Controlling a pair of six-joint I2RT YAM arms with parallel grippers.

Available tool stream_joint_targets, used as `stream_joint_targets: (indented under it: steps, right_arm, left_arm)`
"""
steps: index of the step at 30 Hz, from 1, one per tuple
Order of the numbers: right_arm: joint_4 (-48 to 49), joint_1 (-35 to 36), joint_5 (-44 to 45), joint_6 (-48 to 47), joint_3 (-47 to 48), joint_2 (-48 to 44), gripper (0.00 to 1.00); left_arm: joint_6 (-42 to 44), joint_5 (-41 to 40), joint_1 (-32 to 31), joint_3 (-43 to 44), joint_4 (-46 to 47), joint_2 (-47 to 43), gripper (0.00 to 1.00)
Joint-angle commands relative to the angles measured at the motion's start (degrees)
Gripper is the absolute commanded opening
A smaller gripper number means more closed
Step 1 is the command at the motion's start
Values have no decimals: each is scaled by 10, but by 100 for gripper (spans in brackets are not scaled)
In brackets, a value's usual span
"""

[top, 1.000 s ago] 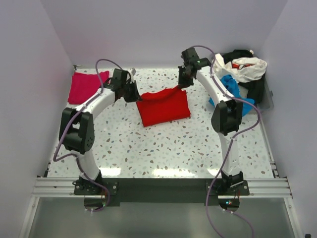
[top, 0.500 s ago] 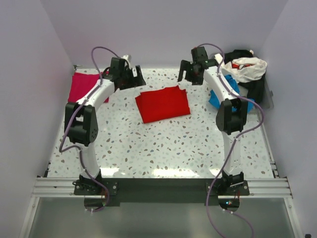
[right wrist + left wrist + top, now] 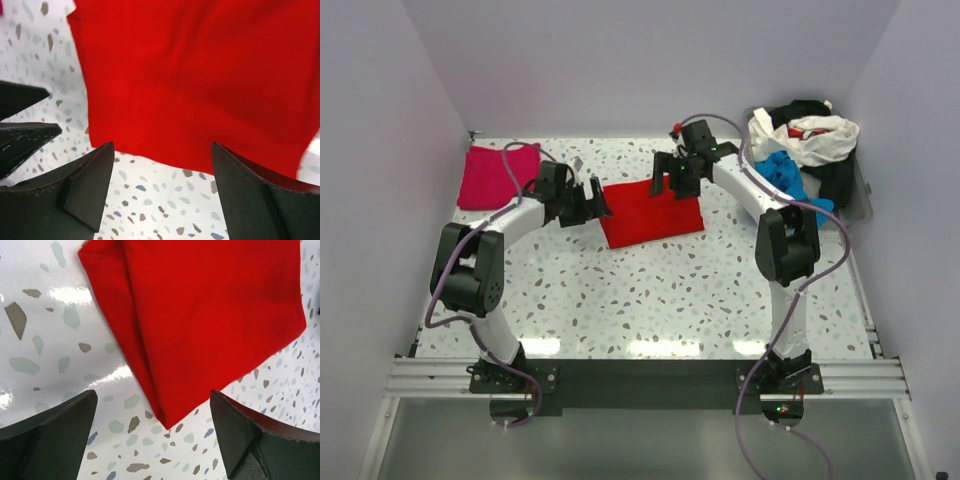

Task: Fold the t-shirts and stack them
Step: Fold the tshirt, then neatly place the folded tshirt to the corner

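Left claw [image 3: 590, 203], jaws spread and holding nothing; in its wrist view the two dark fingers straddle the near-left corner of the folded red t-shirt [image 3: 200, 315] without touching it. Right claw [image 3: 670, 181], also spread and empty, hangs over the shirt's far edge; its wrist view shows mostly bare speckled surface between the fingers, with the shirt's edge crossing the top of the gap.

Half a second ago both claws were lifted back toward the far wall, well clear of the shirt; now both have come down, the left beside it, the right above it. The red t-shirt [image 3: 655, 212] has hardly moved; it lies as a neat rectangle at the far middle of the speckled surface [image 3: 670, 300].

Further out, a folded magenta-pink t-shirt [image 3: 490, 175] lies at the far left corner; at the far right a heap of unfolded shirts, white [image 3: 817, 140], blue [image 3: 782, 175] and black [image 3: 837, 182].

The folding looks finished; the return probably prepares a grasp, either for one more fold or to carry the shirt onto the pink one.
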Motion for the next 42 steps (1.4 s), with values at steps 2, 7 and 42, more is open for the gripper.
stream_joint_targets:
  steps: [2,7,42]
  right_arm:
    - [47,8,-53,7,-19,15,80]
    - [44,8,-39,3,-51,32,80]
    - [6,8,1,-19,-80,62,80]
  left_arm:
    - [-46,52,7,-60,118,-45,100]
    - [-111,85,11,-138,257,-58,100]
    - [-237,28,-46,-170,448,128,100]
